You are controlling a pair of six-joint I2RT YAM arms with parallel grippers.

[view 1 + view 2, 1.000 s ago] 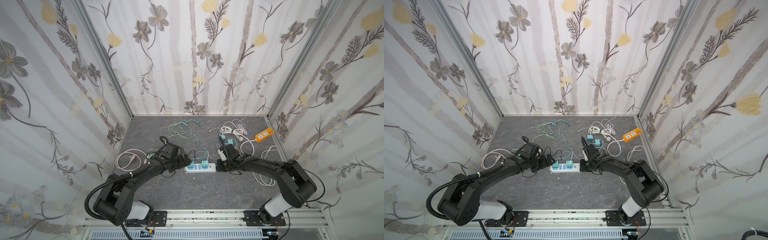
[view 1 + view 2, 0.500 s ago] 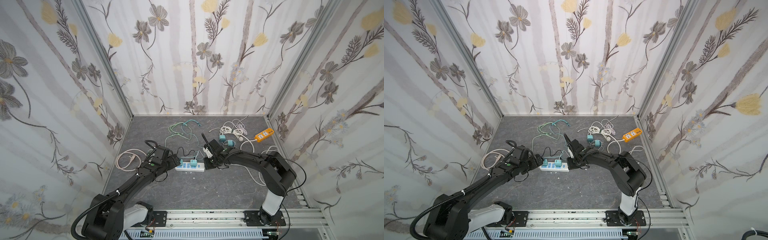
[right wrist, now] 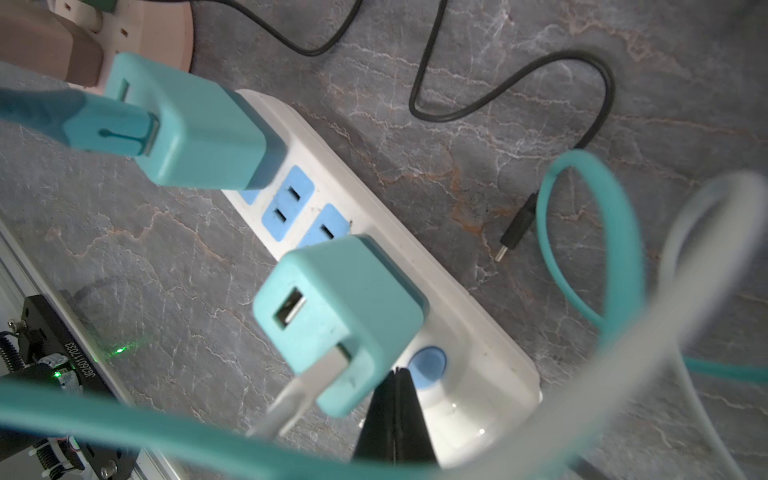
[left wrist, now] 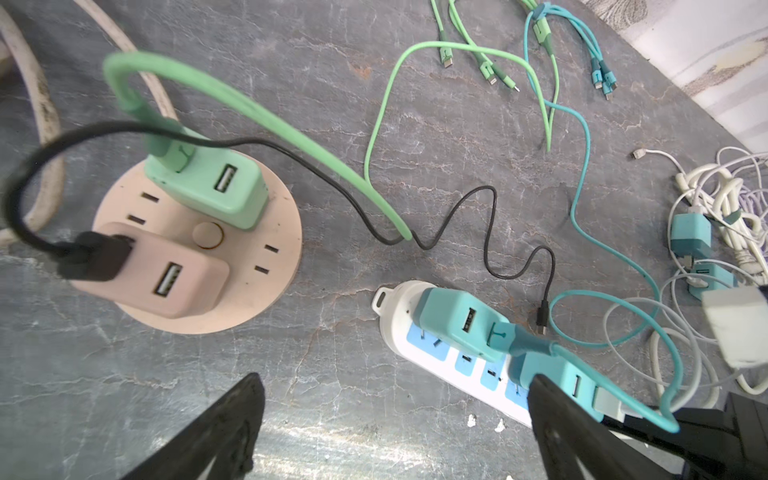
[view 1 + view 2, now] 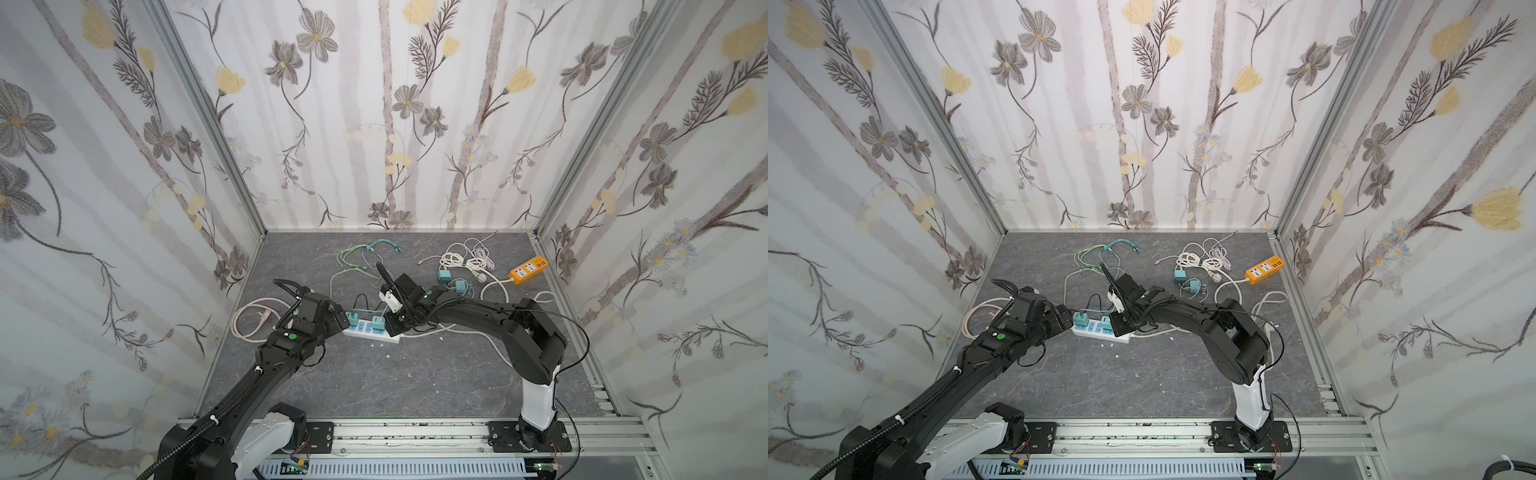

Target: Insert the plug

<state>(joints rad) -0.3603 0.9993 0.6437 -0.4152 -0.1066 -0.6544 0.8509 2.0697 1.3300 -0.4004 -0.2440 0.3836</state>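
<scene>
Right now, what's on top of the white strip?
Two teal chargers stand on the strip, one with a teal cable, one with a white cable. Bare blue sockets show between them, and a blue button at one end. The sockets under the chargers are hidden.

On the power strip (image 5: 365, 329), laid at the middle of the table (image 5: 374, 386), two chargers (image 5: 353, 319) are seated, a round socket base (image 4: 253, 299) is set just beside its end, and a second power strip (image 5: 528, 270) is placed behind at the right, near bundled cables (image 5: 465, 259).
</scene>
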